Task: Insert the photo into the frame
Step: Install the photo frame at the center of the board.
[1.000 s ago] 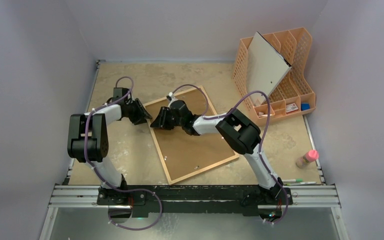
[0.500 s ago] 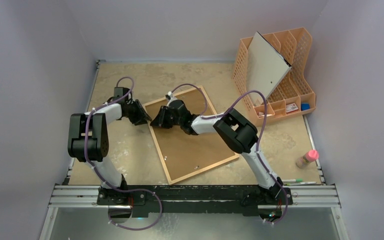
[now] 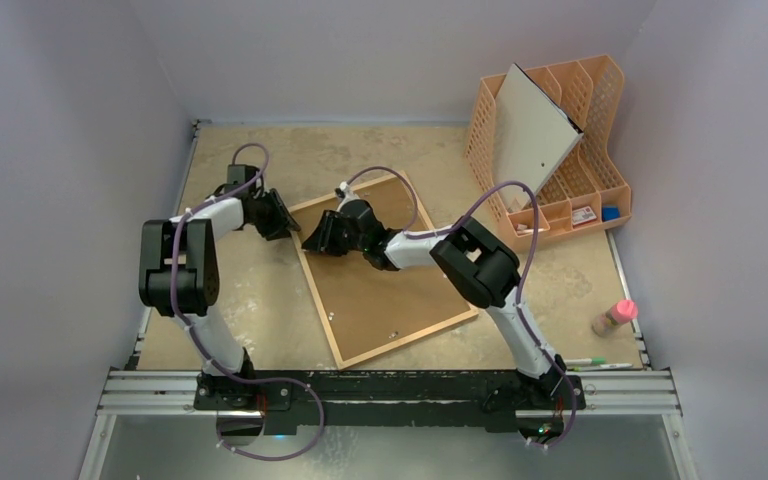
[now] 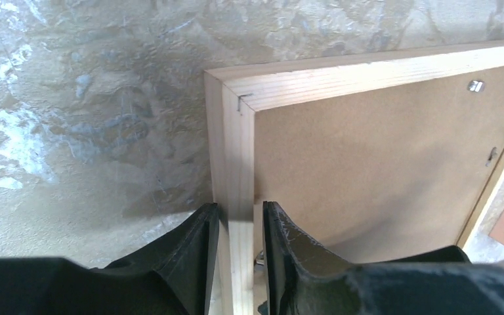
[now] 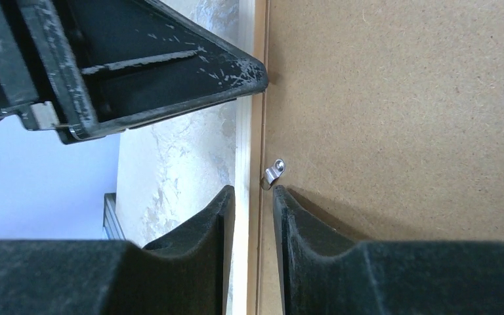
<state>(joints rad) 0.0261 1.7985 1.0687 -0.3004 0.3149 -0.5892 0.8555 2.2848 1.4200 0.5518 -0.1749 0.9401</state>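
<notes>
On the counter [image 3: 265, 300] lies the frame [image 3: 408, 340], flat and turned a bit, near the middle. Its light wood edge goes all the way round a brown back board [image 3: 390, 285], which faces up. Nothing of the front of the frame shows.

The left gripper [image 3: 278, 218] is at the far left corner of the frame. From the left wrist view, its two black fingers [image 4: 200, 252] sit one on each side of the wood edge, just below the corner. The jaws are closing on the wood.

The right gripper [image 3: 318, 238] is just beside it, a little lower down the same left edge. From the right wrist view, one finger [image 5: 216, 230] is on the outer side of the wood and the other is on the back board side. These jaws look pinched on the edge, though it is hard to see how tight the hold is. A small shiny metal tab [image 5: 274, 172] sticks up right at the tip of the inner finger. The two grippers are close together but not touching.

At the far right corner stands an orange rack [image 3: 600, 110] with a white board [image 3: 532, 130] leaning in it. A small bottle [image 3: 613, 318] with a pink cap stands near the right side, well apart from the frame.
</notes>
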